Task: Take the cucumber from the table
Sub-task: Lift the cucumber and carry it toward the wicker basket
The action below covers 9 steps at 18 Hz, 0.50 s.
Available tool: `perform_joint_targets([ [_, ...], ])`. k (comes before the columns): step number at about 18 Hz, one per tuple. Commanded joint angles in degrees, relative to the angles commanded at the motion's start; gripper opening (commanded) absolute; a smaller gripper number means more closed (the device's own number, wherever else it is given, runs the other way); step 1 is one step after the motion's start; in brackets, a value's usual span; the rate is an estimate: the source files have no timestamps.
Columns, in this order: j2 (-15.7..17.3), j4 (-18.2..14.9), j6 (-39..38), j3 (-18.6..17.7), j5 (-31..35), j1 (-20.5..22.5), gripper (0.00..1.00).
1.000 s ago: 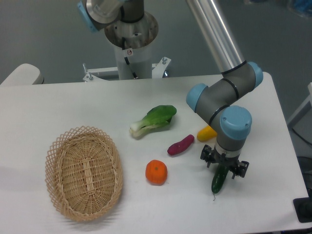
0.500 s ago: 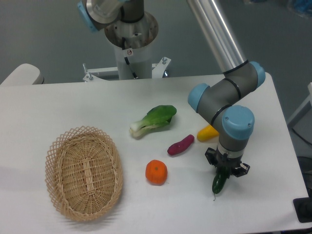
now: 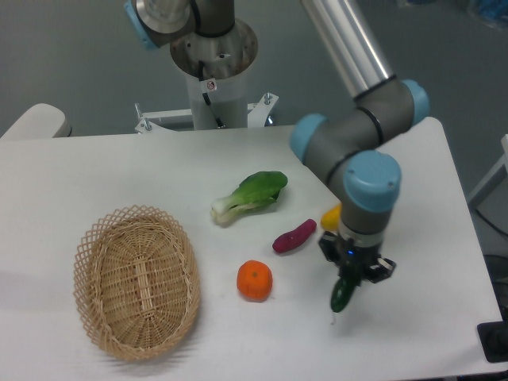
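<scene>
The dark green cucumber [image 3: 342, 294] hangs from my gripper [image 3: 350, 267], its thin stem tip pointing down towards the white table [image 3: 119, 171]. The gripper is shut on the cucumber's upper end and holds it slightly above the tabletop, at the front right. The wrist hides the top of the cucumber.
A purple sweet potato [image 3: 294, 236] lies just left of the gripper, and a yellow squash [image 3: 331, 215] peeks out behind the wrist. An orange [image 3: 255, 280] sits further left, a bok choy [image 3: 249, 196] in the middle, and a wicker basket [image 3: 136, 282] at the front left.
The fingers closed on the cucumber. The arm then lifted it and carried it a little to the left.
</scene>
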Motion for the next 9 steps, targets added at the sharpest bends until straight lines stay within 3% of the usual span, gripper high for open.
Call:
perform_joint_targets([
  [5,3.09,-0.36,-6.84,-0.44,-0.79,-5.62,0.14],
  [9,3.88,-0.36,-10.2,-0.17,-1.32,-7.3,0.14],
])
